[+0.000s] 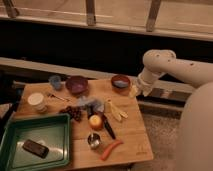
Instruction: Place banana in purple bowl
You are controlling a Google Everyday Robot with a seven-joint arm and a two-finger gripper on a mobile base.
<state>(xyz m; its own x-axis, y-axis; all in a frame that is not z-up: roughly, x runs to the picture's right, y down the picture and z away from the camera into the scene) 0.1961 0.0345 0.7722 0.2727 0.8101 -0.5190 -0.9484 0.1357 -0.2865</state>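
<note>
The pale yellow banana [114, 110] lies on the wooden table [130, 132] right of centre, its strips splayed. The dark purple bowl [76, 84] stands at the back of the table, left of centre, next to a small blue cup [55, 81]. My gripper [135, 90] hangs at the end of the white arm over the table's back right edge, right of the reddish-brown bowl with a blue inside [120, 81]. It is above and to the right of the banana and holds nothing that I can see.
A green tray [35, 140] with a dark block sits at the front left. A round orange fruit [95, 121], a black tool, a metal cup [93, 141], an orange-red stick [111, 149], dark grapes [75, 113], a white cup [36, 100] and a blue cloth also lie there.
</note>
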